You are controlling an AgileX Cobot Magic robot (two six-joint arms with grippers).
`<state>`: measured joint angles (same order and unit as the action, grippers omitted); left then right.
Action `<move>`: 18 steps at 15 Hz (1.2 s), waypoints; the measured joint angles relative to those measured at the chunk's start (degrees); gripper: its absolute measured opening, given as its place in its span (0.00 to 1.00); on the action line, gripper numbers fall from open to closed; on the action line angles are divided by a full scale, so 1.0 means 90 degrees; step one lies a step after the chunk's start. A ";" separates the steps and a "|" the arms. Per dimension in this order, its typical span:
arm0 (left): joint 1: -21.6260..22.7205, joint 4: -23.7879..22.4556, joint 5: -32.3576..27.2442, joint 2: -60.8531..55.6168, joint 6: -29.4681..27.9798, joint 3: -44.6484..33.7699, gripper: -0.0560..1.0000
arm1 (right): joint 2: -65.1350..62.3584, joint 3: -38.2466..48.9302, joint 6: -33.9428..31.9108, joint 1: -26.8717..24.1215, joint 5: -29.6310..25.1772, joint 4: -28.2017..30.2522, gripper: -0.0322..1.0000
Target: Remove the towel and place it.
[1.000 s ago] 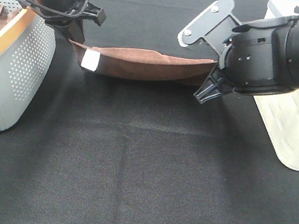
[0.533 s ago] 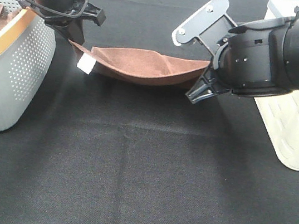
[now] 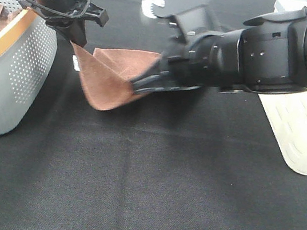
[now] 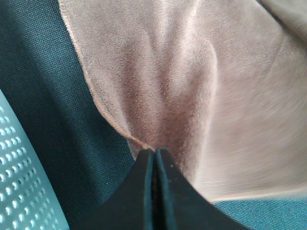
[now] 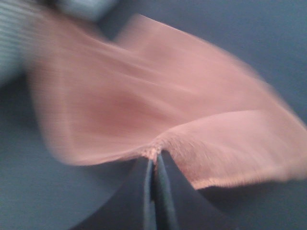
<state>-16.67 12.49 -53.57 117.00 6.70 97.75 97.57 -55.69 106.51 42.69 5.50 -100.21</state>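
Blur smears the right wrist view, but the rust-brown towel (image 3: 112, 80) sags toward the black surface (image 3: 141, 194) at the grey basket's (image 3: 17, 60) three o'clock, its hem pinched by the left end effector (image 4: 154, 153) and the right end effector (image 5: 153, 155), whose arm stretches toward nine o'clock.

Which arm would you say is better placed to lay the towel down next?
Right, probably: the right gripper holds a towel corner over the table, while the left gripper pinches its corner close beside the basket.
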 joint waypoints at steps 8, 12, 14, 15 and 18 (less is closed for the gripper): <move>0.0000 0.0000 -0.0019 0.0000 0.0000 0.0000 0.05 | 0.0000 -0.0293 -0.4991 0.0000 -0.3871 0.5379 0.03; 0.0000 0.0000 -0.0019 0.0000 0.0000 0.0000 0.05 | 0.0000 -0.0834 -1.0351 0.0000 -0.3934 1.0625 0.03; 0.0000 0.0000 0.0013 0.0000 0.0000 0.0000 0.05 | 0.0000 -0.1159 -1.2045 0.0000 -0.4043 1.2624 0.03; 0.0000 0.0000 0.0013 0.0000 0.0000 0.0000 0.05 | 0.0000 -0.1159 -1.2045 0.0000 -0.4043 1.2624 0.03; 0.0006 0.0025 0.0344 0.0000 -0.0025 0.0000 0.05 | 0.0000 -0.1859 -1.3834 0.0000 -0.4571 1.5330 0.03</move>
<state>-16.62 12.72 -50.48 117.00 6.47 97.75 97.57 -72.42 -17.99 42.69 -35.64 37.76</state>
